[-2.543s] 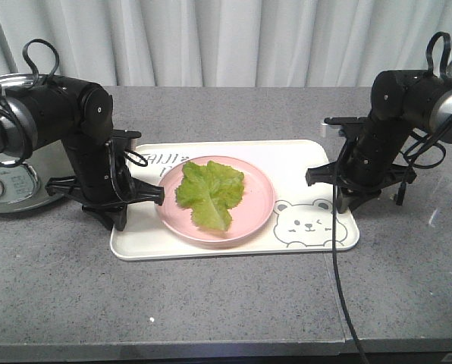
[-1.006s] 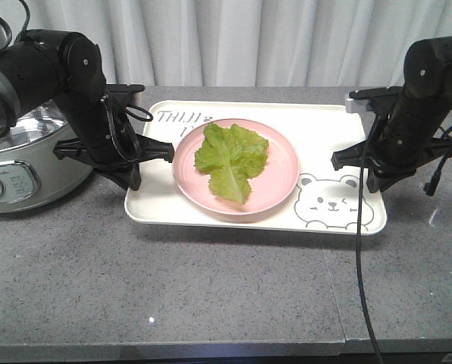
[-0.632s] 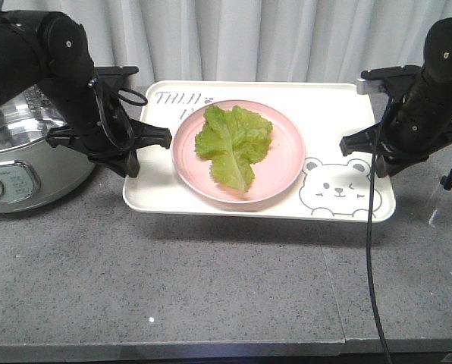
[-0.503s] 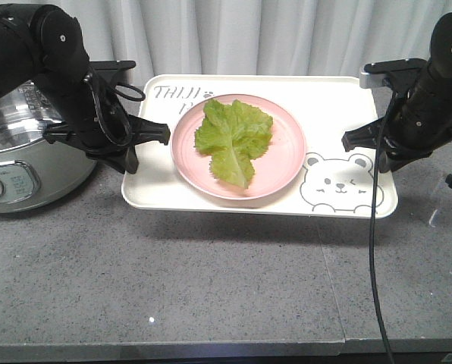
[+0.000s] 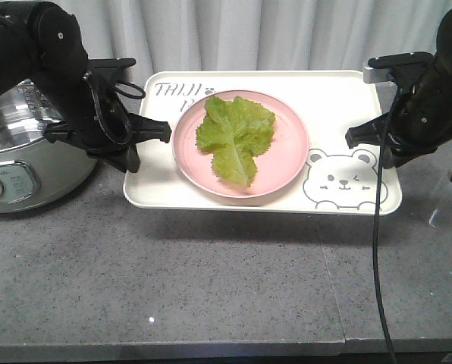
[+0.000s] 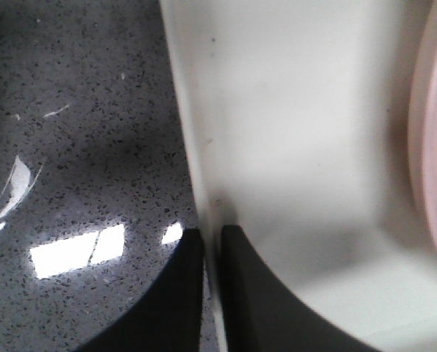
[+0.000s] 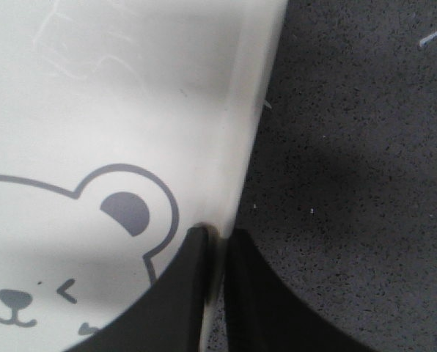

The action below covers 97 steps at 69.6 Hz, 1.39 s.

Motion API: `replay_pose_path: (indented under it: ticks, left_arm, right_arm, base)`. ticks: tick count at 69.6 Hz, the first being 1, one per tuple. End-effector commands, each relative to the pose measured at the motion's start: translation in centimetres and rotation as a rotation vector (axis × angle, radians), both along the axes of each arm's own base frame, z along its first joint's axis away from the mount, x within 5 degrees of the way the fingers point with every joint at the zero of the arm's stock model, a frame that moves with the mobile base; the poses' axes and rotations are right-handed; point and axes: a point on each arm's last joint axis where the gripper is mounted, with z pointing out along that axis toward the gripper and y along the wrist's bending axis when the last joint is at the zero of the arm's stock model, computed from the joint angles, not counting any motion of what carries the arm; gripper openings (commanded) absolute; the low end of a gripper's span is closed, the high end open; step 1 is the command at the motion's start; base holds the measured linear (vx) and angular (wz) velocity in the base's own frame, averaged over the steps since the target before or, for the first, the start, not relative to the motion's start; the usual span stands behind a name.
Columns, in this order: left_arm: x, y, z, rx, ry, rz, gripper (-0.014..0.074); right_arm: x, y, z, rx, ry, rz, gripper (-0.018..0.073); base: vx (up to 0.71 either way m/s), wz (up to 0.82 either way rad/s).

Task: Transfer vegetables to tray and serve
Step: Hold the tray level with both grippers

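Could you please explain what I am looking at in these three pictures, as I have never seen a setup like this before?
This is a robot with two black arms working at a grey counter. The wide picture comes from a camera facing the whole scene. The two close-ups come from a camera on each wrist, looking along that arm's tool. The left tool pinches the left rim of a cream tray that has a bear drawn on it. The right tool pinches the right rim. The shadow underneath suggests the tray is held clear of the counter. On the tray stands a pink plate with a green lettuce leaf lying on it. A silver cooker sits at the left.
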Motion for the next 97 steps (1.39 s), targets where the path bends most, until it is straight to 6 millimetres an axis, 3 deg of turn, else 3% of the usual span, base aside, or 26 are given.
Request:
replay_pose_path:
  ticks: [1,97]
  left_arm:
    - [-1.45,-0.31,3.91,-0.071,-0.101,-0.037,-0.0008]
    - [-1.45,-0.31,3.91,-0.071,-0.101,-0.037,-0.0008]
  right_arm:
    - [-0.63,-0.13,2.91,-0.026,-0.120,0.047,-0.0008]
    - [-0.62,-0.13,2.91,-0.025,-0.120,0.046,-0.0008]
  base:
    - [0.00,0.00]
    - [0.00,0.00]
